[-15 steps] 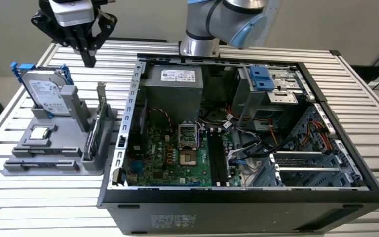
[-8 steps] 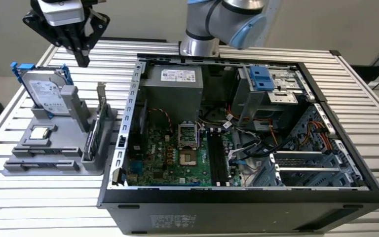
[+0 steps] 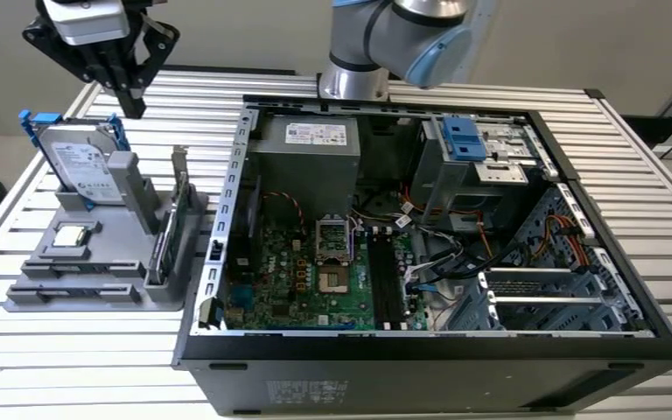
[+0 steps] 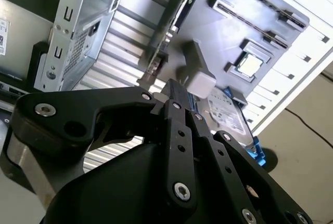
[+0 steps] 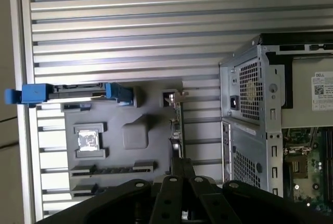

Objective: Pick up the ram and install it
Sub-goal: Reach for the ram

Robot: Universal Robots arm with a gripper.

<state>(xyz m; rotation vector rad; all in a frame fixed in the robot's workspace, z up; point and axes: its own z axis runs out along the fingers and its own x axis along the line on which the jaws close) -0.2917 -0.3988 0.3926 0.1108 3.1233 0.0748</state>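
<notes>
The ram (image 5: 112, 169) is a long, thin dark stick lying on edge in a slot of the grey holder tray (image 5: 151, 99); a second like stick (image 5: 86, 187) lies beside it. In the second wrist view the ram (image 4: 250, 21) lies near the small square chip. My gripper (image 3: 129, 105) hangs high over the tray's far end, above the hard drive (image 3: 80, 166), well apart from the ram. Its black fingers (image 4: 174, 99) are pressed together with nothing between them. The motherboard's black slots (image 3: 385, 280) lie inside the open computer case (image 3: 237, 219).
An upright card with a metal bracket (image 3: 164, 236) stands at the tray's side nearest the case. A silver square chip (image 3: 70, 234) sits in the tray. The power supply (image 3: 307, 149), drive cage (image 3: 482, 153) and loose cables (image 3: 453, 254) crowd the case.
</notes>
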